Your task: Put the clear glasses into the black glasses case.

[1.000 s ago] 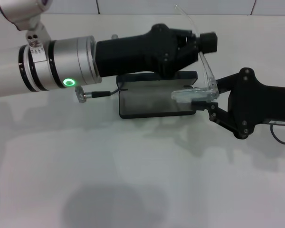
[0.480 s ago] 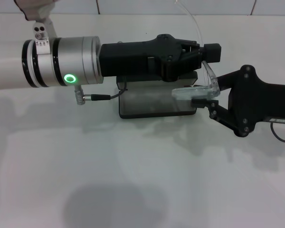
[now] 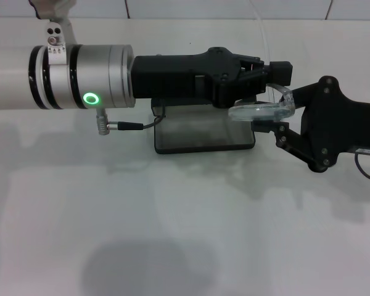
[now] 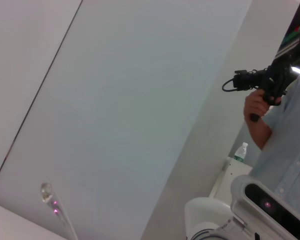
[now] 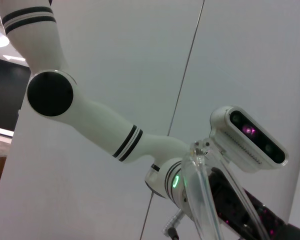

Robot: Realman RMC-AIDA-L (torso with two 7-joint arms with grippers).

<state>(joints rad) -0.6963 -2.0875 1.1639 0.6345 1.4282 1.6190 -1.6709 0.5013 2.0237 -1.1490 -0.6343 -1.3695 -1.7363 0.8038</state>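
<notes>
The clear glasses (image 3: 256, 111) hang well above the right end of the open black glasses case (image 3: 200, 133), whose grey lining faces up. My right gripper (image 3: 268, 123) comes in from the right and is shut on the glasses' lens end. One thin clear arm of the glasses (image 3: 261, 21) stands upward; it also appears in the left wrist view (image 4: 54, 206) and the right wrist view (image 5: 200, 200). My left gripper (image 3: 277, 71) reaches across over the case, shut, its tip against that upright arm. The case's back half is hidden under the left arm.
A white table (image 3: 172, 222) spreads toward me in front of the case. The left arm's silver wrist with a green light (image 3: 90, 100) and a short cable (image 3: 126, 125) hang high above the table, to the left of the case. A tiled wall runs behind.
My left gripper has slid to the right and lower, up to the glasses' upright arm. The right gripper has lifted the glasses slightly.
</notes>
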